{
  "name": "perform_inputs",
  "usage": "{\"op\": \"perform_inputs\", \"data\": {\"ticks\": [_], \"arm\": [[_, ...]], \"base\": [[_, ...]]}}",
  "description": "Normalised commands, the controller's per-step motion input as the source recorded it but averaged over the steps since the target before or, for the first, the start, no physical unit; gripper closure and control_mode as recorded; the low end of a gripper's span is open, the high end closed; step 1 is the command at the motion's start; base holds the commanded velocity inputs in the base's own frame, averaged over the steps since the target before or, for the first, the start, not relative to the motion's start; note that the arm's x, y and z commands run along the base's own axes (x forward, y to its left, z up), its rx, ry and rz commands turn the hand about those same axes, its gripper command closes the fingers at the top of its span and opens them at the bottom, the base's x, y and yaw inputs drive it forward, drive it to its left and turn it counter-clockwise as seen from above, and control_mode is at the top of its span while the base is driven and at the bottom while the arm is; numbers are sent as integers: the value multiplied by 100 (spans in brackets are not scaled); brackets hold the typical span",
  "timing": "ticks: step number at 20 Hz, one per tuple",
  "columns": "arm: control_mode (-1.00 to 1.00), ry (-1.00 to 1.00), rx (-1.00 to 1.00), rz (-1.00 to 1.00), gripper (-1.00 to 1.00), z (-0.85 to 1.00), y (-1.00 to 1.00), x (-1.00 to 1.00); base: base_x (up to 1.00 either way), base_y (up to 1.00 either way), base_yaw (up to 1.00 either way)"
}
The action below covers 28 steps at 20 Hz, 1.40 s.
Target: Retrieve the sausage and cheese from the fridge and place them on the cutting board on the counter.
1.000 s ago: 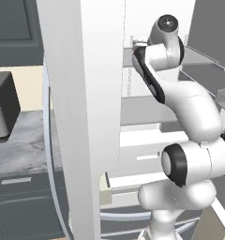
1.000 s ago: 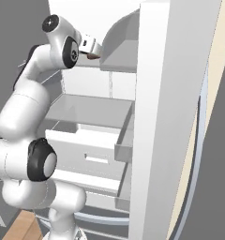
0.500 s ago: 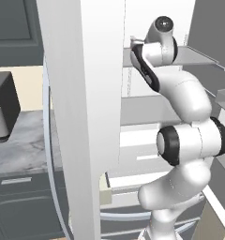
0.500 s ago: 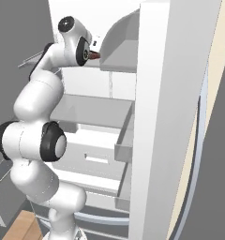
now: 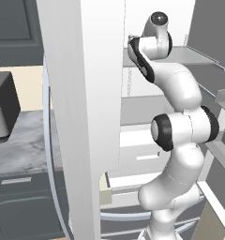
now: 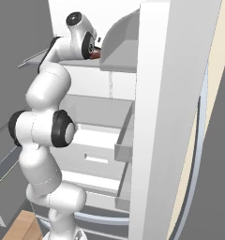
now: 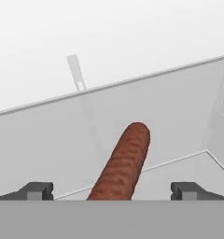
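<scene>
The reddish-brown sausage [image 7: 124, 161] lies on a grey upper shelf [image 7: 44, 149] of the open fridge [image 6: 167, 117], running away from the hand. My gripper [image 7: 113, 192] is open, its two fingertips [image 7: 37, 189] wide apart on either side of the sausage's near end, not touching it. From the right base view the hand [image 6: 93, 45] sits at the shelf edge with a bit of the sausage [image 6: 96, 54] showing beside it. The cheese and the cutting board are out of view. The marble counter [image 5: 18, 150] lies left of the fridge door [image 5: 81, 93].
A dark toaster oven [image 5: 2, 110] stands on the counter at the far left. The open fridge doors flank the arm on both sides. Pulled-out white drawers [image 6: 98, 140] sit below the shelf, close to the arm's elbow [image 6: 41, 129].
The arm has straightened upward and pushed the hand further in along the upper shelf toward the sausage. The base has not moved.
</scene>
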Motion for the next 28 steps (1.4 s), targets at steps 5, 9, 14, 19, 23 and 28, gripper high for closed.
{"op": "perform_inputs", "data": {"ticks": [5, 9, 14, 19, 23, 28], "arm": [[-100, 3, 0, 0, -100, -16, 0, 42], [-100, 9, 0, 0, -100, -26, 0, 36], [-100, 13, 0, 0, -100, -22, 0, 27], [-100, 17, 0, 0, -100, -23, 0, 12], [-100, 21, 0, 0, -100, -50, 0, -13], [-100, 4, 0, 0, -100, -61, -1, -22]], "base": [[0, 0, 0], [0, 0, 0], [0, 0, 0], [0, 0, 0], [0, 0, 0], [0, 0, 0]]}}
